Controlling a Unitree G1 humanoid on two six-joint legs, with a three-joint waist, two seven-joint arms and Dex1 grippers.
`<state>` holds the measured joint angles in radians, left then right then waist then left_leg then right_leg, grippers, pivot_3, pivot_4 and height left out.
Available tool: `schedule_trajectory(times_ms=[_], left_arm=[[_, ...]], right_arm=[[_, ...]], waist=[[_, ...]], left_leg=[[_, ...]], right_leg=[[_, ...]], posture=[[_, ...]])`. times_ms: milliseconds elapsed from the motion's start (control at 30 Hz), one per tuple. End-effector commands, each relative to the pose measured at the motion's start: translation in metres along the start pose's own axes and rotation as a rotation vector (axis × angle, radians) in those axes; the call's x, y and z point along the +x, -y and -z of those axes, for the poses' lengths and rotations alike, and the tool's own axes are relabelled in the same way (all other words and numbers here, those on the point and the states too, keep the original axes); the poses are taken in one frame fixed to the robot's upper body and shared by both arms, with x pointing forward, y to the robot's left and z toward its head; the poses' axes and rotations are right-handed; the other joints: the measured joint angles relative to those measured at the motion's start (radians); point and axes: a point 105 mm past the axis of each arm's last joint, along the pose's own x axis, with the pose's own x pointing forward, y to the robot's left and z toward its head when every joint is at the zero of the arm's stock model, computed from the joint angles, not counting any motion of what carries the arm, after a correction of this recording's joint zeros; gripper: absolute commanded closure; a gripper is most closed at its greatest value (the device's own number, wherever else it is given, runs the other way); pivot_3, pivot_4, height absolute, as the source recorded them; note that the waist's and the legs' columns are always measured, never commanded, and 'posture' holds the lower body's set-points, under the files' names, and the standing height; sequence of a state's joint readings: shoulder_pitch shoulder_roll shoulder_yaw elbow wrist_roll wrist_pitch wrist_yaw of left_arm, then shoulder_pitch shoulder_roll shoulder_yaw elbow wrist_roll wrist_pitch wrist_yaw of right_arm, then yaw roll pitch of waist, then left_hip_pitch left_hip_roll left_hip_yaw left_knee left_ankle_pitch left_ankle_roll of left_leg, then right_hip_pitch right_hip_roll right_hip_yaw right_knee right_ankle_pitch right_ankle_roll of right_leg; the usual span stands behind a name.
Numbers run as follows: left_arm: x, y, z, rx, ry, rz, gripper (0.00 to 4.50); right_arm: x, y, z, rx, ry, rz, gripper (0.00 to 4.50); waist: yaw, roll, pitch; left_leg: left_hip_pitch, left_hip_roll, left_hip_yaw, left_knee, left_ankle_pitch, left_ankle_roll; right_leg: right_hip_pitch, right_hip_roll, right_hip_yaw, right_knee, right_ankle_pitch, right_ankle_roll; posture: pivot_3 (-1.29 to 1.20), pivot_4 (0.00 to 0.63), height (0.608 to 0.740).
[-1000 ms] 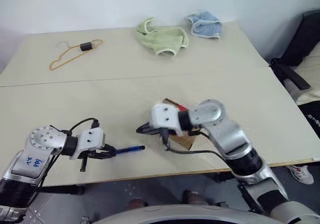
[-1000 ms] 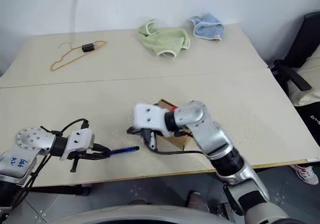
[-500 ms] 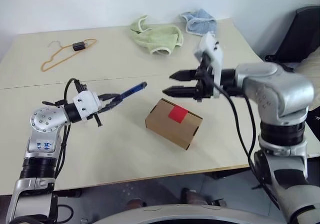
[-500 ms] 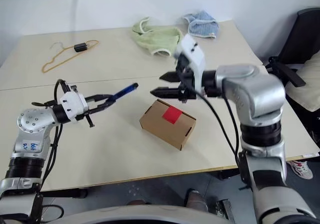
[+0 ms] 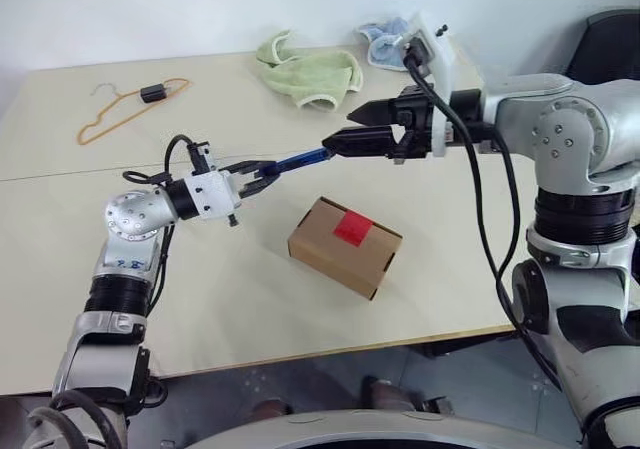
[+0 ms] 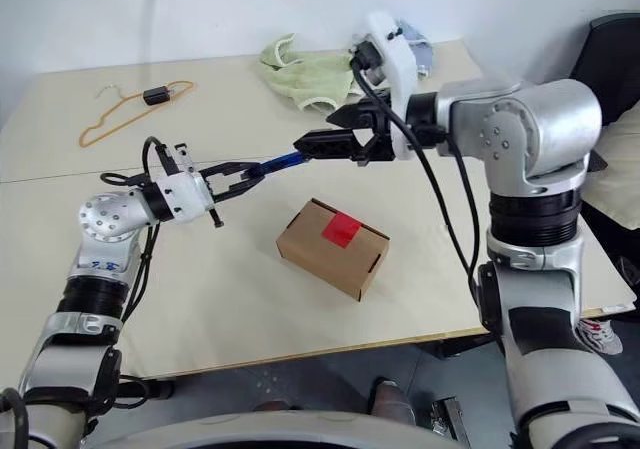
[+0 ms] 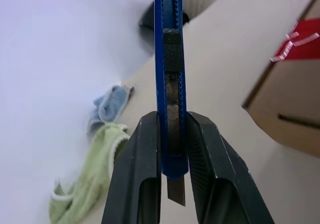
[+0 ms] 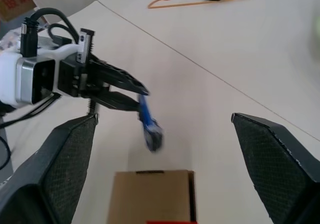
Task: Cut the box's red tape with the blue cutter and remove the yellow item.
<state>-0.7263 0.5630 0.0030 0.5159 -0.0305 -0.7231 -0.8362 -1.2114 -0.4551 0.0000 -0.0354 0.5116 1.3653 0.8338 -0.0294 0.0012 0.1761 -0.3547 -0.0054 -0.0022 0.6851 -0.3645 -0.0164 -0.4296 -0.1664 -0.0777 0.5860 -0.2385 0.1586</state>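
Over the pale counter (image 5: 200, 269), in the head camera's views, the left tool (image 5: 262, 171) is clamped on the blue cutter (image 5: 298, 158), which sticks out forward and to the right, above the surface. Facing it, the right tool (image 5: 340, 141) hangs with its two black fingers spread apart; the cutter's far end lies just at those fingertips, though whether it touches them I cannot tell. Below the two tools sits the cardboard box (image 5: 343, 246), closed, on the counter, with the red tape (image 5: 352, 228) on its lid. Farther back lie an orange wire hanger (image 5: 128, 109), a pale green cloth (image 5: 308, 69) and a blue cloth (image 6: 412, 53) partly hidden behind the right arm. From the left wrist, the cutter (image 7: 170, 74) runs upright between the two fingers (image 7: 137, 174), gripped near its lower end, with a corner of the box (image 7: 285, 104) and its tape (image 7: 300, 47) beside it. From the right wrist, the wide-set fingers (image 8: 55, 179) frame the left tool (image 8: 127, 97), the cutter (image 8: 149, 126) and the box's (image 8: 150, 196) near edge.
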Motion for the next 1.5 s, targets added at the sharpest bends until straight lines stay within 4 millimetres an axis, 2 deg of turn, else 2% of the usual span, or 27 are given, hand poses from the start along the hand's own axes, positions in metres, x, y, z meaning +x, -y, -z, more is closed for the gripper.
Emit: schedule_trajectory(times_ms=[33,133,367,467,800,900,1067,1167,1267,1333,1400,1500], left_arm=[[0.002,-0.005,-0.006,0.037,0.026,-0.018,4.09],[0.007,-0.004,-0.009,0.034,0.044,-0.021,4.09],[0.006,-0.002,-0.01,0.026,0.05,-0.018,4.09],[0.005,-0.002,-0.011,0.026,0.05,-0.018,4.09],[0.003,-0.001,-0.01,0.024,0.043,-0.015,4.09],[0.003,-0.001,-0.008,0.0,0.034,-0.021,4.09],[0.003,-0.005,0.005,-0.129,-0.041,-0.058,2.49],[-0.003,-0.018,0.008,-0.249,-0.054,-0.143,1.57],[-0.019,-0.03,0.018,-0.388,-0.095,-0.207,0.65],[-0.038,-0.035,0.029,-0.471,-0.149,-0.232,0.03],[-0.062,-0.043,0.038,-0.539,-0.203,-0.255,0.0],[-0.072,-0.051,0.039,-0.57,-0.222,-0.263,0.0]], right_arm=[[0.003,-0.009,-0.008,-0.031,0.014,-0.028,0.02],[0.013,-0.005,0.001,-0.007,0.003,-0.03,0.02],[0.019,-0.006,0.012,-0.01,-0.039,-0.058,0.02],[0.021,-0.006,0.015,-0.012,-0.052,-0.066,0.67],[0.021,-0.002,0.014,-0.015,-0.053,-0.059,4.28],[0.019,-0.001,0.016,-0.027,-0.062,-0.055,4.34],[0.014,0.0,0.01,-0.044,-0.044,-0.047,4.34],[0.007,0.003,0.003,-0.061,-0.022,-0.021,4.34],[-0.002,0.006,-0.003,-0.073,-0.002,0.009,4.34],[-0.009,0.009,-0.007,-0.078,0.014,0.035,4.34],[-0.02,0.013,-0.01,-0.083,0.033,0.073,4.34],[-0.029,0.016,-0.011,-0.082,0.043,0.106,4.34]], waist=[[0.001,0.0,0.0],[0.0,0.0,0.0],[0.0,0.0,0.0],[0.0,0.0,0.0],[0.001,0.0,0.0],[0.001,0.0,0.0],[0.001,0.0,0.0],[0.001,0.0,0.0],[0.001,0.0,0.0],[0.0,0.0,0.0],[-0.005,0.0,0.0],[-0.001,0.0,0.0]], left_leg=[[0.0,0.0,0.0,0.0,0.0,0.0],[0.0,0.0,0.0,0.0,0.0,0.0],[0.0,0.0,0.0,0.0,0.0,0.0],[0.0,0.0,0.0,0.0,0.0,0.0],[0.0,0.0,0.0,0.0,0.0,0.0],[0.0,0.0,0.0,0.0,0.0,0.0],[0.0,0.0,0.0,0.0,0.0,0.0],[0.0,0.0,0.0,0.0,0.0,0.0],[0.0,0.0,0.0,0.0,0.0,0.0],[0.0,0.0,0.0,0.0,0.0,0.0],[0.0,0.0,0.0,0.0,0.0,0.0],[0.0,0.0,0.0,0.0,0.0,0.0]], right_leg=[[0.0,0.0,0.0,0.0,0.0,0.0],[0.0,0.0,0.0,0.0,0.0,0.0],[0.0,0.0,0.0,0.0,0.0,0.0],[0.0,0.0,0.0,0.0,0.0,0.0],[0.0,0.0,0.0,0.0,0.0,0.0],[0.0,0.0,0.0,0.0,0.0,0.0],[0.0,0.0,0.0,0.0,0.0,0.0],[0.0,0.0,0.0,0.0,0.0,0.0],[0.0,0.0,0.0,0.0,0.0,0.0],[0.0,0.0,0.0,0.0,0.0,0.0],[0.0,0.0,0.0,0.0,0.0,0.0],[-0.001,0.0,0.0,0.0,0.0,0.0]], posture=[[0.0,0.15,0.74],[0.0,0.15,0.74],[0.0,0.15,0.74],[0.0,0.15,0.74],[0.0,0.15,0.74],[0.0,0.15,0.74],[0.0,0.15,0.74],[0.0,0.15,0.74],[0.0,0.15,0.74],[0.0,0.15,0.74],[0.0,0.15,0.74],[0.0,0.15,0.74]])
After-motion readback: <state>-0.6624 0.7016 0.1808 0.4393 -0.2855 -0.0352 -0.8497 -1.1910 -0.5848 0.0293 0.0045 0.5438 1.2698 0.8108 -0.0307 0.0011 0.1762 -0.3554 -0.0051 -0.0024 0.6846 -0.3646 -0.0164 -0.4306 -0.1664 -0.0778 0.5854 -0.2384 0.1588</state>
